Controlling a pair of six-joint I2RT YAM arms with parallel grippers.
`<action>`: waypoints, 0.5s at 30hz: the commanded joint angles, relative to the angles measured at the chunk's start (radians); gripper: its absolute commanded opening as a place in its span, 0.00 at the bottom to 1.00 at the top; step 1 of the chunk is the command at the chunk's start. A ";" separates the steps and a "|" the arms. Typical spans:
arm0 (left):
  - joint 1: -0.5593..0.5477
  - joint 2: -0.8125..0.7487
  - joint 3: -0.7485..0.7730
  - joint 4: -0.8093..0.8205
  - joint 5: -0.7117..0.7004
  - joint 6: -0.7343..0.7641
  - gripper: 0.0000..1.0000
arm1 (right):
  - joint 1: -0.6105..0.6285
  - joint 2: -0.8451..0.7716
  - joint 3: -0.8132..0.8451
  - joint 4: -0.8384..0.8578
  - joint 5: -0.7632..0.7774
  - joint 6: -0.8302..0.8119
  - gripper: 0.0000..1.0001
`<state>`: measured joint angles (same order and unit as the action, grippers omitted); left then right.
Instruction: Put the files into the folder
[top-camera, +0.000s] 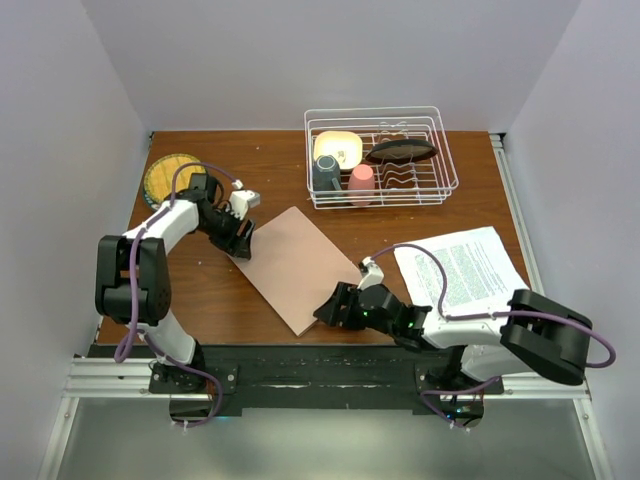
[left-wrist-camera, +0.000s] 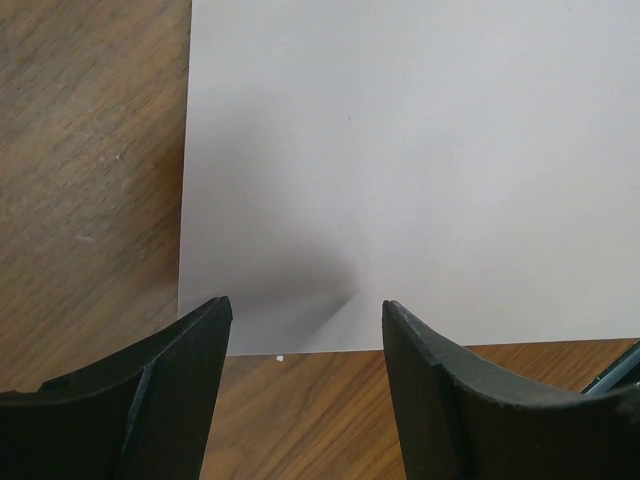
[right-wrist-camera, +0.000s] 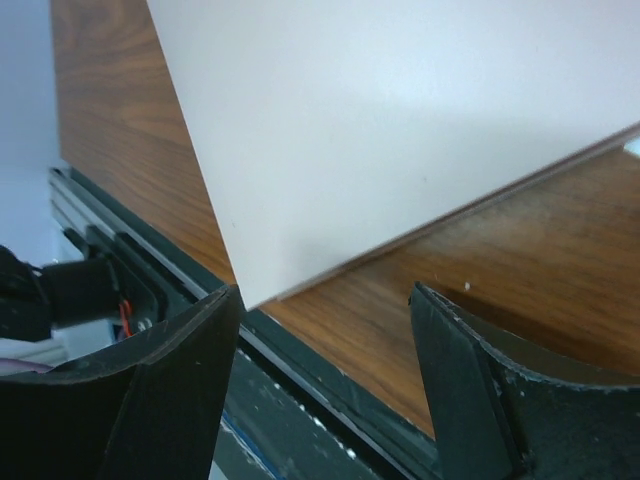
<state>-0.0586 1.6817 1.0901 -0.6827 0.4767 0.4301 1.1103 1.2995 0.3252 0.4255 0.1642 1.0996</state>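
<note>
At the middle of the wooden table (top-camera: 210, 290) lies the pink folder (top-camera: 295, 265), flat and shut, with the printed files (top-camera: 465, 265) stacked well off its right side. The left gripper (top-camera: 238, 238) sits at the folder's far left corner and the right gripper (top-camera: 327, 310) at its near corner. Both have their fingers spread apart, gripping nothing.

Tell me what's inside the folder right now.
Cannot be seen: the folder lies closed, its cover hiding the inside. The printed sheets lie outside it, on the table.
</note>
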 joint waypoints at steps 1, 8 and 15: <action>0.006 0.009 0.013 0.025 0.025 0.001 0.67 | -0.038 0.053 -0.012 0.173 -0.046 0.048 0.71; 0.006 0.012 -0.022 0.037 0.062 0.021 0.65 | -0.076 0.176 -0.040 0.350 -0.114 0.098 0.65; 0.006 0.030 -0.029 0.022 0.089 0.047 0.59 | -0.113 0.161 -0.069 0.441 -0.130 0.115 0.59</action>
<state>-0.0589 1.6989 1.0729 -0.6662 0.5098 0.4389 1.0241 1.4853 0.2710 0.7574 0.0509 1.1908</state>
